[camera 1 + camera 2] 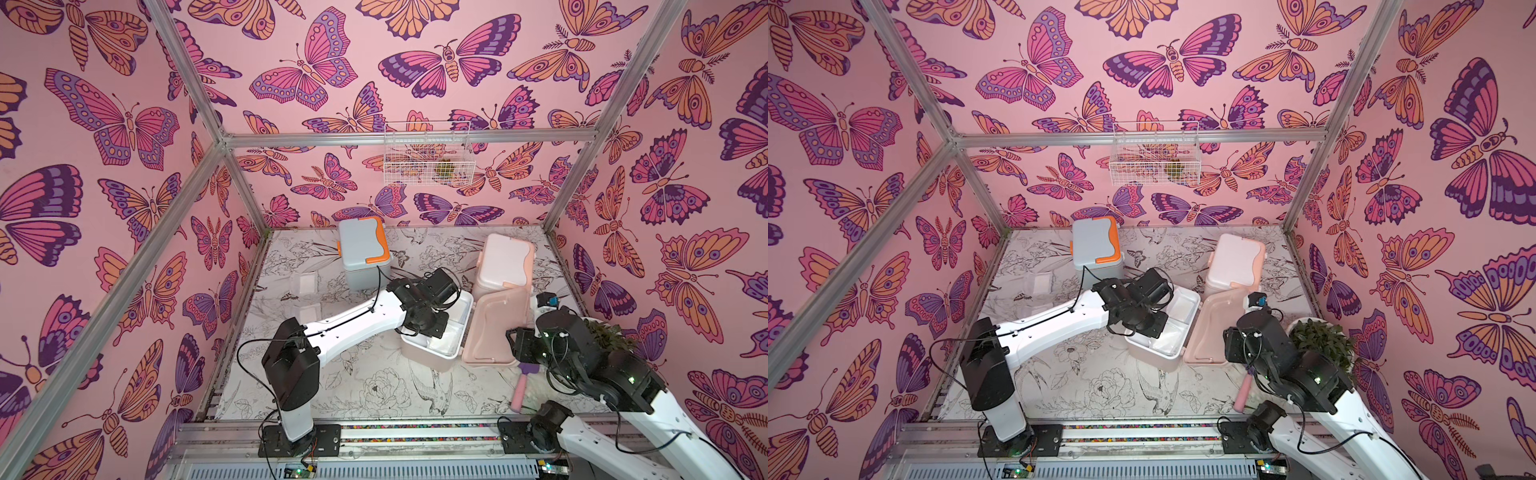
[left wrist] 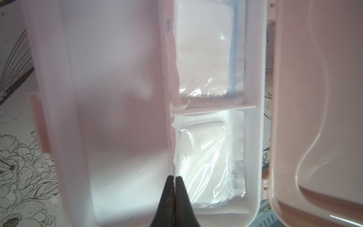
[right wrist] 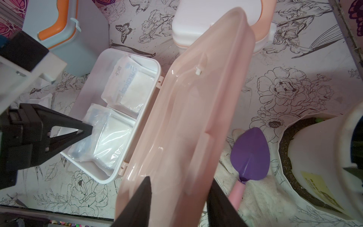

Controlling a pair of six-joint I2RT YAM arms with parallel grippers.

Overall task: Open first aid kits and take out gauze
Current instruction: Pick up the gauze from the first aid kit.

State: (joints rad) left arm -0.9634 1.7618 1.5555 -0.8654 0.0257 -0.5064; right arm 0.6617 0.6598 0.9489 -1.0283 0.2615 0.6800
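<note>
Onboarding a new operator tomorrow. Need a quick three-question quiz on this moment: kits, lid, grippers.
1. True or false: the light blue kit stands open.
2. What sits between the fingers of the right gripper? A) the purple trowel B) the lid of the pink kit C) the plant pot
3. Is the left gripper open or shut, and where are its tips?

Key
1. False: its lid is down.
2. B.
3. Shut, inside the pink kit, at the edge of a gauze packet. Whether it pinches the packet cannot be told.
</note>
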